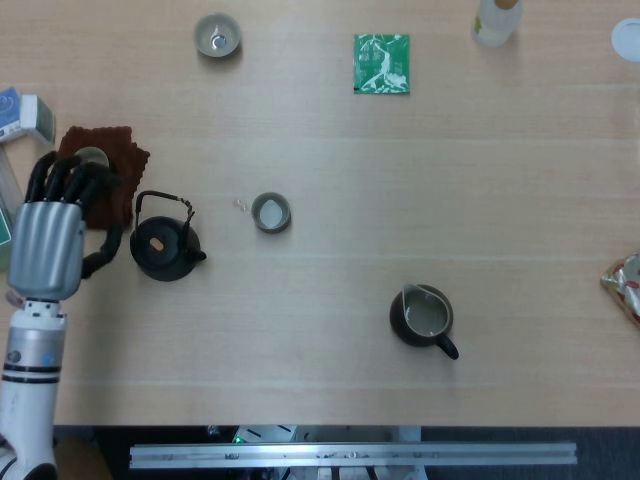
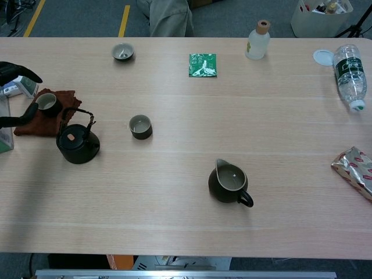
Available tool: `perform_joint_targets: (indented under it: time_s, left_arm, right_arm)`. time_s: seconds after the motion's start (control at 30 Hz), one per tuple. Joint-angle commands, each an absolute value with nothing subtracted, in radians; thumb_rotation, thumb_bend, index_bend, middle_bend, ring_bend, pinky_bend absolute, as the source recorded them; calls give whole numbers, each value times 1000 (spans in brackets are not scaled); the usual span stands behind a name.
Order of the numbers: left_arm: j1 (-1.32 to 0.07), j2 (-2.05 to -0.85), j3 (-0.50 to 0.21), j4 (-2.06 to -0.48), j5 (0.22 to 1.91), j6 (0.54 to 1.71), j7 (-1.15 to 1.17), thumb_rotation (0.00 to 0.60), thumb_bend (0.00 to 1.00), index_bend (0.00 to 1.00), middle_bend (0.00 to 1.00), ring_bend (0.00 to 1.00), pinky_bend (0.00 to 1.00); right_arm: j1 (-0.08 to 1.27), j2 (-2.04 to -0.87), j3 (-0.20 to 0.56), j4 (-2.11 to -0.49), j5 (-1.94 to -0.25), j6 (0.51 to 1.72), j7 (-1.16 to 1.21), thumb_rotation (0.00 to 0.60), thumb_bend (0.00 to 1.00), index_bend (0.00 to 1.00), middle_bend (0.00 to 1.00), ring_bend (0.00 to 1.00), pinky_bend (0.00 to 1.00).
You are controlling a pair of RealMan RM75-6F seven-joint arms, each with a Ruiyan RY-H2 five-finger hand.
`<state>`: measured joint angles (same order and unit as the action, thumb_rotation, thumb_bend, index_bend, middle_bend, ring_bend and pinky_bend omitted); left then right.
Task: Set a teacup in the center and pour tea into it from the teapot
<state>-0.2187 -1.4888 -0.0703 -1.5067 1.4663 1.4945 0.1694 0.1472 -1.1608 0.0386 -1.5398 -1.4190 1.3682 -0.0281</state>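
1. Pale wooden table (image 1: 420,180): teacup (image 1: 271,212) stands left of centre, dark teapot (image 1: 165,247) just left of it.
2. Left hand (image 1: 50,235) hovers empty, fingers spread, beside the teapot; right hand unseen.
3. Teapot looks heavy and rigid; its wire handle (image 1: 163,199) seems the best hold.

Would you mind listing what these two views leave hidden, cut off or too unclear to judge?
- Right hand: in neither view.
- Left hand: chest view cuts it at the left edge, only dark fingertips show.
- Cup on the brown cloth: head view has the left hand's fingers over it.
- Teapot: lid on, so tea level unseen.
- Foil packet: cut by the right edge in head view.
- Box at left: print too small to read.
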Motion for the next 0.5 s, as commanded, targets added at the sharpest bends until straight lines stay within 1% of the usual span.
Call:
perform_joint_targets:
  time_s: [0.03, 0.33, 0.5]
  left_arm:
    - [-189, -1452, -51, -1548, 1467, 1515, 187, 600, 381, 327, 279, 167, 108]
    - [-126, -1376, -4, -1645, 1493, 1563, 227, 600, 381, 327, 279, 167, 108]
    - [-103, -1363, 1, -1663, 1499, 1582, 221, 600, 381, 327, 279, 167, 108]
  right_arm:
    - [127, -1166, 33, -1522, -1429, 1395, -9, 600, 254, 182, 219, 42, 64]
    - [83, -1159, 16, -1507, -1476, 1465, -13, 600, 254, 182, 219, 42, 64]
    - [72, -1161, 16, -1503, -1482, 1479, -5, 600, 254, 181, 219, 42, 64]
